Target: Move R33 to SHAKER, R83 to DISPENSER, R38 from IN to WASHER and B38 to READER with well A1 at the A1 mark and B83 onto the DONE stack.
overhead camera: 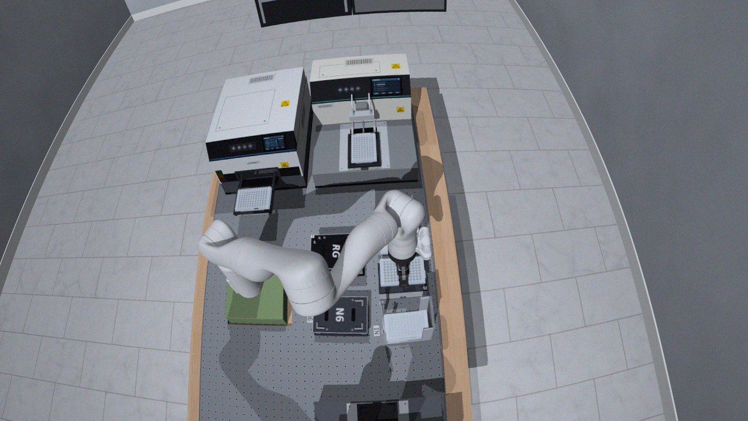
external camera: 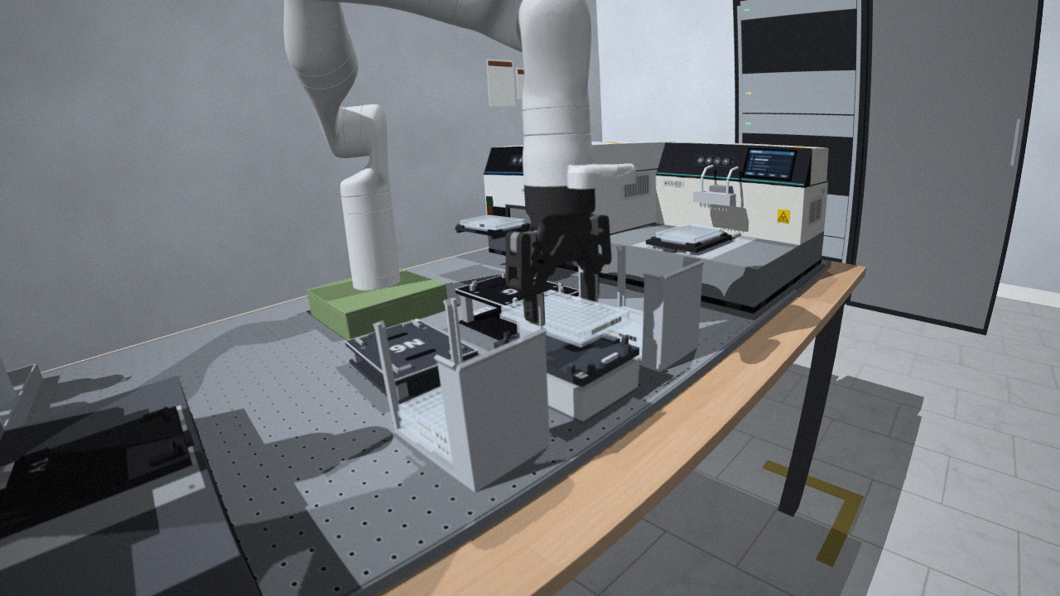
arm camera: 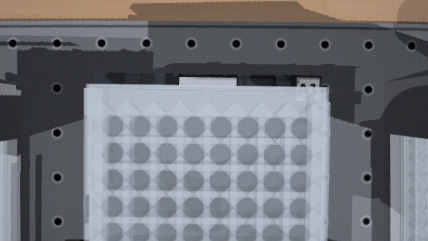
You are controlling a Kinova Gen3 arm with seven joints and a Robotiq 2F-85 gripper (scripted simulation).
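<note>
- The gripper (external camera: 557, 300) points straight down and is clenched on a clear well plate (external camera: 585, 319). Its fingers stand wide, one on each long side.
- The plate hangs flat just above a low stand with a black top (external camera: 593, 362). I judge it is not yet seated there.
- That stand lies between two tall walled racks, the near one (external camera: 503, 415) and the far one (external camera: 671, 311).
- The key relation is that the plate's long axis runs across the table, with one short end toward the wooden edge (arm camera: 67, 8).
- In the wrist view that short end carries a white tab (arm camera: 207, 81), and an "A1" mark (arm camera: 305, 84) shows just past the plate's corner on the same side. From this I judge the labelled end faces the marked corner, so the move ahead is straight down with no turn.
- I cannot read the plate's own name.
- Readable writing in the top view is "N6" (overhead camera: 339, 314) and "RG" (overhead camera: 336, 251) on two black nests, and "IN" (overhead camera: 377, 330) on the deck beside the near rack.
- In the exterior view "WASHER" (external camera: 672, 182) is just legible on the right-hand machine.
</note>
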